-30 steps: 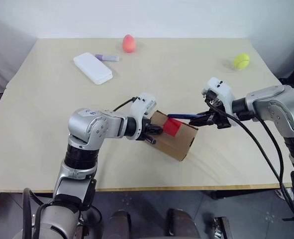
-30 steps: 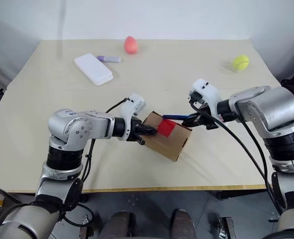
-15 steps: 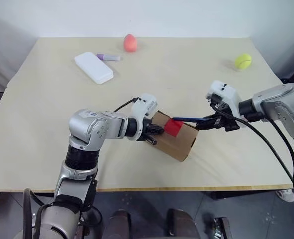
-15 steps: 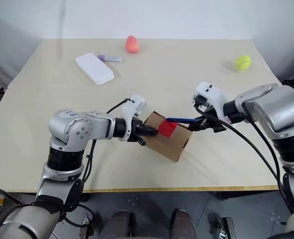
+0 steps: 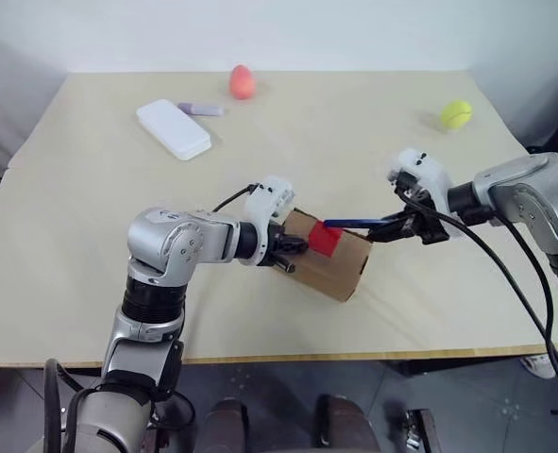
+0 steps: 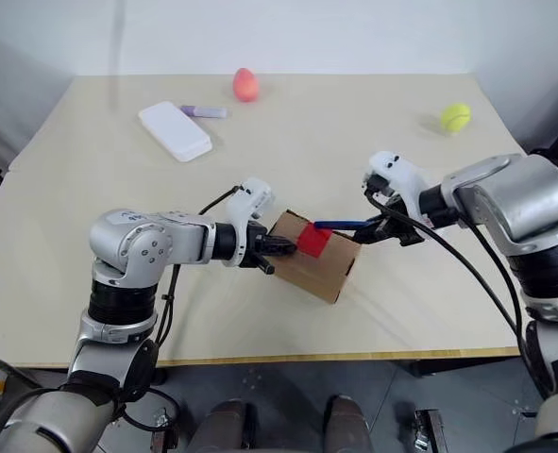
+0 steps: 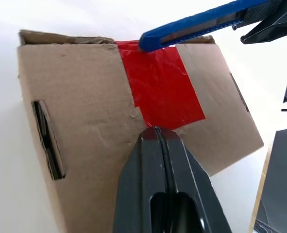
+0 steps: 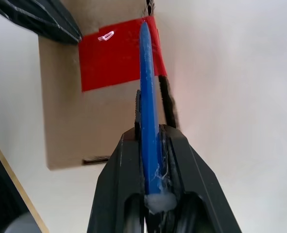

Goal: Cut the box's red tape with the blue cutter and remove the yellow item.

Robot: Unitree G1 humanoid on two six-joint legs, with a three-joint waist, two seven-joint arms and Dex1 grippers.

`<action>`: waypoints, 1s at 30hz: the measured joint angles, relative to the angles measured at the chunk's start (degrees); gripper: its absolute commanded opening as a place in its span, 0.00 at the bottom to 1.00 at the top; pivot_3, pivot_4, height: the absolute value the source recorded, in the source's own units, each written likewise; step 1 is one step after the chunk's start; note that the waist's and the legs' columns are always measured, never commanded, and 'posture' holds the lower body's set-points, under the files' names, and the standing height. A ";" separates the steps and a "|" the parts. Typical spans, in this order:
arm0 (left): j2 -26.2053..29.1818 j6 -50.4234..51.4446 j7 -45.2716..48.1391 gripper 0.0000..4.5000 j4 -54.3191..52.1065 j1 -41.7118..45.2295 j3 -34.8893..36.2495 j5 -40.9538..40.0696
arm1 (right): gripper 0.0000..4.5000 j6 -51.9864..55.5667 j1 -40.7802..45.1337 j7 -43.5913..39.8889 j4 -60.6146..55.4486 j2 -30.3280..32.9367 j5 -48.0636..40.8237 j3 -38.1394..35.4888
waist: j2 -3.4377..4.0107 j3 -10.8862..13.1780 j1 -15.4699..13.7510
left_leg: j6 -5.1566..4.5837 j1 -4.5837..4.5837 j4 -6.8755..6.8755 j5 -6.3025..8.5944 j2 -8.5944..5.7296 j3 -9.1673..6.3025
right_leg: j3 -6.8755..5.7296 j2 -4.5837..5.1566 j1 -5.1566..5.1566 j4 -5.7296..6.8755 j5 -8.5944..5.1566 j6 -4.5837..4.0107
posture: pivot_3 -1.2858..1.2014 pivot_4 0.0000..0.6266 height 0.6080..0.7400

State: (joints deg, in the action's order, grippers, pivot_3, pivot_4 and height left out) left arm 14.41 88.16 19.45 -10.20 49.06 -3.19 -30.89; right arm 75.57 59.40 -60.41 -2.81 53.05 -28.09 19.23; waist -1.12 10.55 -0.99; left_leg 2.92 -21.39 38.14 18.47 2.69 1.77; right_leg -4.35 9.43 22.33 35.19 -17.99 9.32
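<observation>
Small brown cardboard box [image 5: 330,266] mid-bench, square red tape patch [image 7: 160,87] uncut. Right gripper [image 5: 403,226] jaws clamped on slim blue cutter [image 5: 359,224], tip at tape edge. Left gripper [image 5: 295,247] jaws together, pressing box (bracing, likely). Yellow item unseen, presumably inside.

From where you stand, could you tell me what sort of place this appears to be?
Probably a robot test or lab bench rather than a home: a bare pale wooden table against plain white walls, with unrelated props spread out on it, such as a yellow-green tennis ball, a pinkish-red egg-shaped object and a white rounded rectangular case.
</observation>
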 measured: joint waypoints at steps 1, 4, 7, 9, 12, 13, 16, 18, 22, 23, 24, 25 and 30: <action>-0.01 0.00 -0.07 0.00 -0.17 -0.05 0.03 0.01 | 0.04 0.02 0.00 0.15 0.45 -0.26 -0.03 -0.31 | 0.00 0.00 -0.01 | 0.00 -0.02 -0.01 0.00 0.00 0.01 | 0.00 0.00 0.02 -0.01 0.00 0.00 | 0.52 0.24 1.00; -0.14 0.00 -0.48 0.00 -0.37 -0.07 0.13 0.04 | 0.04 -0.36 -0.01 0.66 1.46 -0.79 -0.01 -0.53 | 0.00 0.00 0.01 | 0.00 -0.05 -0.06 0.00 0.00 0.06 | 0.00 0.00 0.07 -0.07 0.01 0.02 | 0.52 0.24 1.00; -0.20 0.01 -0.65 0.00 -0.38 -0.07 0.35 0.22 | 0.04 -0.44 -0.01 1.26 2.40 -2.02 -0.12 -1.59 | 0.00 0.00 0.10 | 0.00 -0.05 -0.05 0.00 0.00 0.08 | 0.00 0.00 0.08 -0.05 0.01 0.02 | 0.52 0.24 1.00; -0.33 0.02 -0.60 0.00 -0.40 -0.08 0.31 0.21 | 0.04 -0.57 0.20 1.80 2.49 -2.29 -0.24 -2.70 | 0.00 0.00 0.00 | 0.00 -0.05 -0.06 0.00 0.00 0.08 | 0.00 0.00 0.08 -0.05 0.01 0.02 | 0.52 0.24 1.00; -0.37 0.02 -0.50 0.00 -0.42 -0.08 0.26 0.19 | 0.04 -0.57 0.83 2.13 2.37 -2.29 -0.38 -4.10 | 0.00 0.00 -0.14 | -0.01 -0.07 -0.07 0.01 0.00 0.09 | 0.00 0.00 0.09 -0.10 0.02 0.03 | 0.52 0.24 1.00; -0.37 0.02 -0.49 0.00 -0.44 -0.08 0.25 0.19 | 0.04 -0.57 0.84 2.16 2.21 -2.28 -0.42 -4.27 | 0.00 0.00 -0.15 | -0.01 -0.07 -0.08 0.01 0.00 0.09 | 0.00 0.00 0.09 -0.10 0.02 0.03 | 0.52 0.24 1.00; -0.30 0.02 -0.43 0.00 -0.47 -0.08 0.18 0.19 | 0.04 -0.56 0.83 2.19 1.93 -2.28 -0.45 -4.34 | 0.00 0.00 -0.15 | -0.01 -0.07 -0.09 0.01 0.00 0.10 | 0.00 0.00 0.09 -0.10 0.02 0.03 | 0.52 0.24 1.00; -0.17 0.01 -0.24 0.00 -0.47 -0.06 0.08 0.19 | 0.04 -0.91 0.65 2.19 1.87 -2.27 -0.35 -4.31 | 0.00 0.00 -0.15 | -0.01 -0.07 -0.09 0.01 0.00 0.10 | 0.00 0.00 0.09 -0.10 0.02 0.03 | 0.52 0.24 1.00; 0.14 -0.04 0.16 0.00 -0.36 0.06 -0.10 0.19 | 0.04 -3.34 -0.29 2.11 2.33 -2.34 0.60 -2.88 | 0.00 0.00 -0.13 | -0.01 -0.07 -0.09 0.01 0.00 0.11 | 0.00 0.00 0.10 -0.10 0.02 0.03 | 0.52 0.24 1.00; 0.21 -0.04 0.20 0.00 -0.35 0.10 -0.16 0.19 | 0.04 -3.83 -0.29 2.06 2.62 -2.46 1.03 -2.38 | 0.00 0.00 -0.10 | -0.01 -0.07 -0.09 0.01 0.00 0.11 | 0.00 0.00 0.10 -0.10 0.02 0.03 | 0.52 0.24 1.00; 0.29 -0.04 0.27 0.00 -0.33 0.13 -0.20 0.19 | 0.04 -4.67 -0.28 1.95 3.23 -2.77 1.56 -1.78 | 0.00 0.00 -0.08 | -0.01 -0.07 -0.09 0.01 0.00 0.11 | 0.00 0.00 0.10 -0.10 0.02 0.03 | 0.52 0.24 1.00; 0.37 -0.04 0.34 0.00 -0.33 0.15 -0.23 0.19 | 0.04 -5.23 -0.28 1.81 3.63 -3.11 1.83 -1.33 | 0.00 0.00 -0.06 | -0.01 -0.07 -0.09 0.01 0.00 0.11 | 0.00 0.00 0.11 -0.10 0.02 0.03 | 0.52 0.24 1.00; 1.24 -0.04 1.18 0.00 -0.31 0.29 -0.54 0.17 | 0.04 -8.70 0.21 -0.11 6.12 -4.33 3.83 0.90 | 0.00 0.00 0.09 | -0.01 -0.07 -0.10 0.01 0.00 0.12 | 0.00 0.00 0.11 -0.10 0.02 0.04 | 0.52 0.24 1.00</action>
State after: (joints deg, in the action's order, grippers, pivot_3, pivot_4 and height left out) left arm 15.65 88.12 20.63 -10.51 49.34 -3.73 -30.72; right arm 66.87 59.61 -60.52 3.30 48.72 -24.26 20.13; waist -1.12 10.55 -0.90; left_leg 2.91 -21.46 38.04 18.48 2.69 1.89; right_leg -4.36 9.43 22.44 35.09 -17.97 9.36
